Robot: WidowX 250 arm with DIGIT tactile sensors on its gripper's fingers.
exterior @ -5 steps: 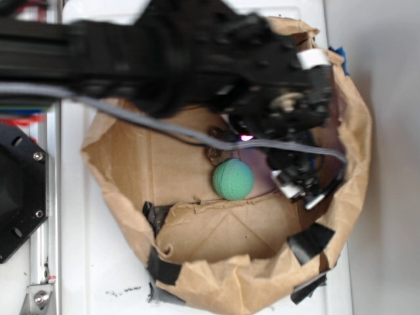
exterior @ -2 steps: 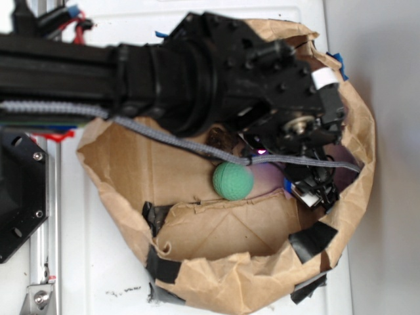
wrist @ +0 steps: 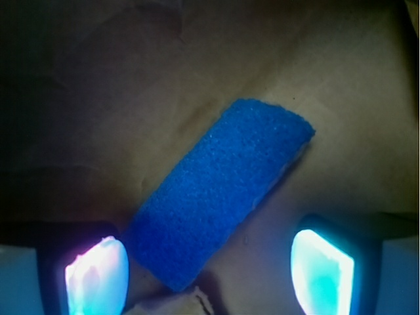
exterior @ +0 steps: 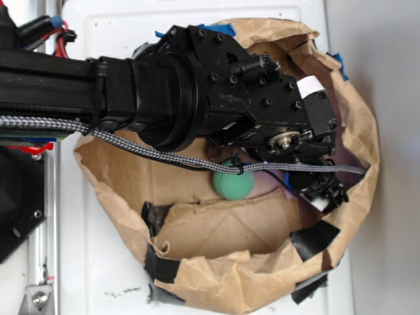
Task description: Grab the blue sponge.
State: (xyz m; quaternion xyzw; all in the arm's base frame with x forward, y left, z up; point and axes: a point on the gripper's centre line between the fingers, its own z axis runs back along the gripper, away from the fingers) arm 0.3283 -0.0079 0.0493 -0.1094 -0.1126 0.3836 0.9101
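The blue sponge (wrist: 220, 190) lies flat and slantwise on the brown paper floor in the wrist view, its near end reaching down between my fingers. My gripper (wrist: 210, 274) is open, one glowing fingertip (wrist: 97, 275) left of the sponge's near corner and the other well off to the right, neither touching it. From outside, my gripper (exterior: 321, 193) hangs low inside the right side of the paper bag, and the arm hides the sponge almost wholly.
A green ball (exterior: 233, 184) rests on the bag floor left of the gripper, partly under the arm's grey cable. The crumpled brown paper bag wall (exterior: 216, 275) rings the area, patched with black tape (exterior: 314, 239). A torn paper edge (wrist: 174, 302) shows by the sponge's near end.
The arm has stayed at about the same height and come into sharp focus. The gripper has shifted slightly toward the bag's right wall, and the ball is more covered.
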